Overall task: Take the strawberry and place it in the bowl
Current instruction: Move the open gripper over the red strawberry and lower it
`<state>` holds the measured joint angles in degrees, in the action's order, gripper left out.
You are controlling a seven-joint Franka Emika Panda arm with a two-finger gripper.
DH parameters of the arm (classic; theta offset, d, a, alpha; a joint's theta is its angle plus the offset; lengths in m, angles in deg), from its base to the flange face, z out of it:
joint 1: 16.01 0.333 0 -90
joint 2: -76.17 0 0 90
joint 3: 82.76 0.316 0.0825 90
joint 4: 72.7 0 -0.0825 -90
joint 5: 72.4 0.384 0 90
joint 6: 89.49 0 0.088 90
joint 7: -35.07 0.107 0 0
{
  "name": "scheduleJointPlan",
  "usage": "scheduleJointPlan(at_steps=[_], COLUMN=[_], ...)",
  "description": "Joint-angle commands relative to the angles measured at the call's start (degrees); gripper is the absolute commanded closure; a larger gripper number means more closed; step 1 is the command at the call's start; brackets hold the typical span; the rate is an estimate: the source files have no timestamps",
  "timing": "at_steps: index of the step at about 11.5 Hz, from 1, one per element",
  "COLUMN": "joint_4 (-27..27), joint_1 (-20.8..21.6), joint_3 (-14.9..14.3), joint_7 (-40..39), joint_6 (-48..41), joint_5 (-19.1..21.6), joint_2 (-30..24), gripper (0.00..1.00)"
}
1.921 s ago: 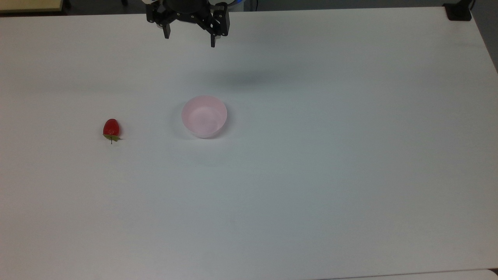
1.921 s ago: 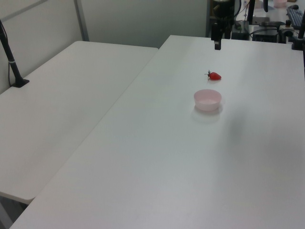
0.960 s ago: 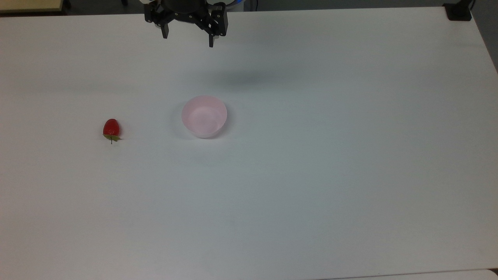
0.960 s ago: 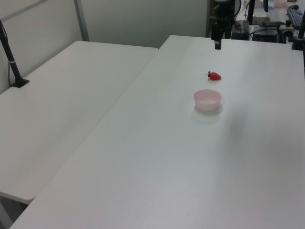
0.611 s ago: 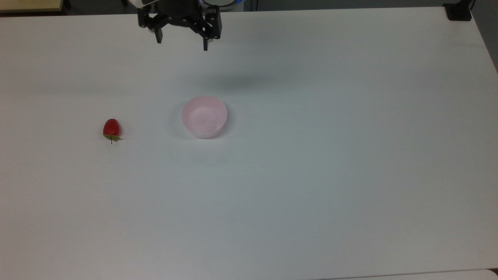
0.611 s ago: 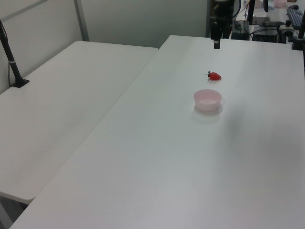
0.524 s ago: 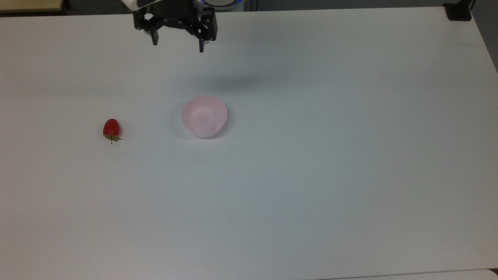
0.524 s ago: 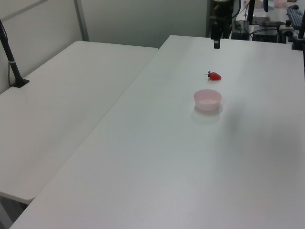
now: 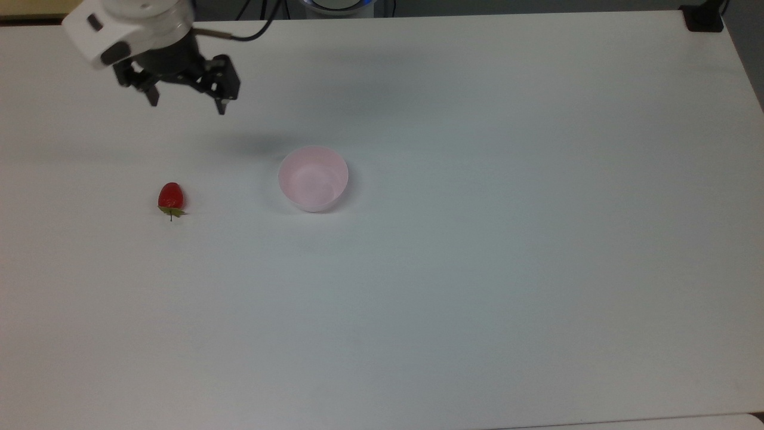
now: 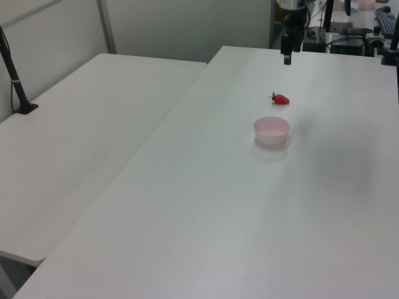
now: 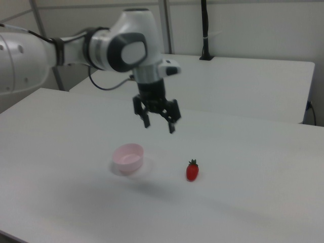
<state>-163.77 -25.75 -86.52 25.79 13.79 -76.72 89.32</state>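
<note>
Two fingers spread wide, gripper (image 9: pixel 187 107) up in the air, empty!
The strawberry (image 9: pixel 171 197) lies on the white table (image 9: pixel 477 269), well apart from the pink bowl (image 9: pixel 313 178) on the top view's left, gripper high above.

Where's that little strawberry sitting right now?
The strawberry lies on the white table, to the top view's left of the pink bowl and apart from it, with the open gripper hanging above, nearer the table's far edge.
</note>
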Motion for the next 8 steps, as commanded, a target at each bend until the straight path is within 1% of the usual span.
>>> scheduleJointPlan(at_steps=[1, 4, 7, 8], joint_4=[-0.6, -0.6, -0.69, -0.77], joint_1=[-3.87, -5.55, -5.29, -5.03], joint_3=[-0.2, -0.2, -0.11, -0.03], joint_7=[-4.69, -4.96, -5.92, -5.84], joint_6=[6.12, 12.01, 16.15, 17.82], joint_5=[-0.95, -1.04, -1.13, -1.13], joint_2=[4.32, 9.86, 14.17, 15.31], gripper=[0.0, 0.04, 0.14, 0.15])
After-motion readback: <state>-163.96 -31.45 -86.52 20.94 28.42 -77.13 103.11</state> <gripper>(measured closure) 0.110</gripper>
